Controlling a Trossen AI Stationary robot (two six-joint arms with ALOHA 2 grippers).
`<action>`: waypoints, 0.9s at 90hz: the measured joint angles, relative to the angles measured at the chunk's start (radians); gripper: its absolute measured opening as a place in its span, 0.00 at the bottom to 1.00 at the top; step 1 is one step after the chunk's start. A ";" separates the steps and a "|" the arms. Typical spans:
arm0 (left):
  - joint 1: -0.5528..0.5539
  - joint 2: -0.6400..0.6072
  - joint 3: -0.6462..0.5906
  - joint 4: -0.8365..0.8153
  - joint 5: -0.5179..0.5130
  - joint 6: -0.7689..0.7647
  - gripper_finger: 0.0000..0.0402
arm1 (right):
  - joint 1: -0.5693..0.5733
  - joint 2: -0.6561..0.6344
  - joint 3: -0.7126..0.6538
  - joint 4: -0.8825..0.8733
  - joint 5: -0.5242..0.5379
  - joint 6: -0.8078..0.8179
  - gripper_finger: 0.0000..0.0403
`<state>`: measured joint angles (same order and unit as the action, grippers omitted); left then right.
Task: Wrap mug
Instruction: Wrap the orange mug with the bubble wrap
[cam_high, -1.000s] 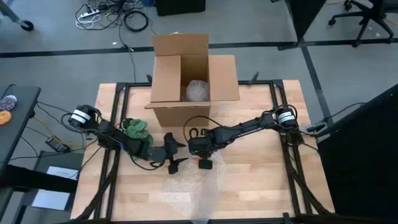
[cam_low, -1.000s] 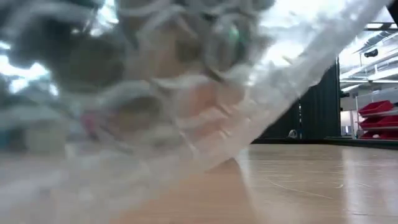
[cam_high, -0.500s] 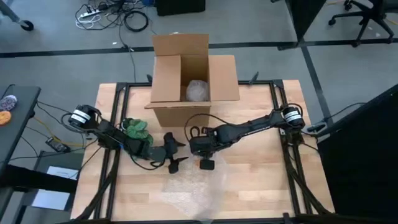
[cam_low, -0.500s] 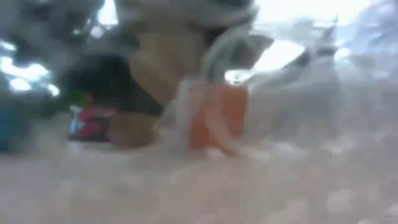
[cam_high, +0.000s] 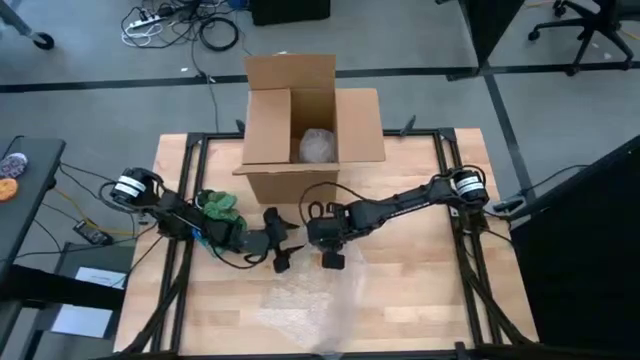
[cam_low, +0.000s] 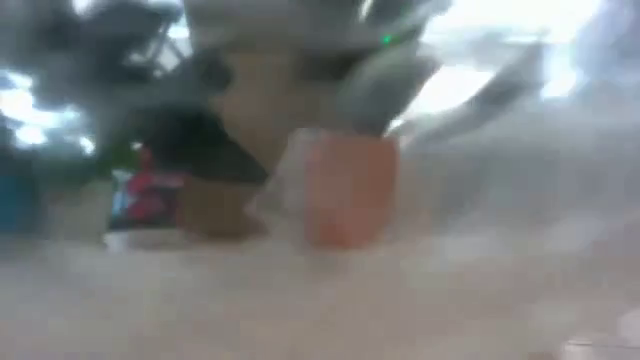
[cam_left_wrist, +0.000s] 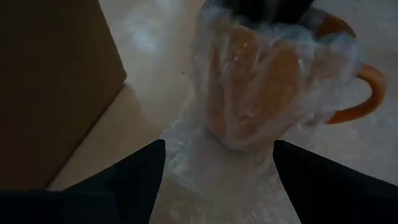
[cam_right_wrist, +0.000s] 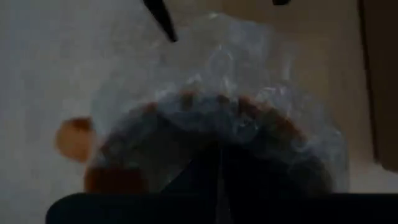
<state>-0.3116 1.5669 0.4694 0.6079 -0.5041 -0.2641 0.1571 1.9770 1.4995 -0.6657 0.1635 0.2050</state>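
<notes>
The high view alone takes in the whole table (cam_high: 420, 280): the open box (cam_high: 305, 135) at top centre with a pale bundle (cam_high: 318, 146) inside, a green object (cam_high: 217, 205) at centre left, and both arms meeting in mid-frame over a sheet of wrap (cam_high: 310, 305) that spreads toward the bottom edge. There the mug (cam_high: 331, 261) is only a small orange spot under the right gripper (cam_high: 329, 243). The wrist views show what that view cannot: in the left wrist view the mug (cam_left_wrist: 261, 87) stands upright, its body cloaked in wrap (cam_left_wrist: 249, 106) and its orange handle (cam_left_wrist: 367, 93) bare at right, with the box wall (cam_left_wrist: 50, 81) filling the upper left. The left gripper (cam_left_wrist: 217, 180) has its two dark fingers spread wide, holding nothing, the sheet lying between them. In the right wrist view the right gripper (cam_right_wrist: 219, 171) has its fingers pressed together on the wrapped mug (cam_right_wrist: 211, 137) at its rim, the handle (cam_right_wrist: 74, 138) at centre left. The low view is blurred by wrap close to the lens; the orange mug (cam_low: 345, 190) shows at centre. Compared with a second ago, the left gripper (cam_high: 277, 246) has hardly moved, and in the low view the lifted sheet has dropped so the mug shows.
</notes>
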 joint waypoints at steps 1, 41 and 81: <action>0.000 0.000 0.000 0.000 0.000 0.001 0.71 | -0.001 0.000 -0.006 0.008 0.000 0.000 0.00; 0.017 0.000 0.000 0.048 0.000 0.009 0.71 | -0.010 -0.005 -0.082 0.135 -0.053 0.000 0.00; 0.015 -0.001 0.001 0.061 0.000 -0.058 0.71 | -0.015 0.055 -0.079 0.232 -0.079 -0.050 0.00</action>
<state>-0.2966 1.5661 0.4702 0.6693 -0.5037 -0.3225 0.1417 2.0323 1.4204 -0.4340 0.0842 0.1552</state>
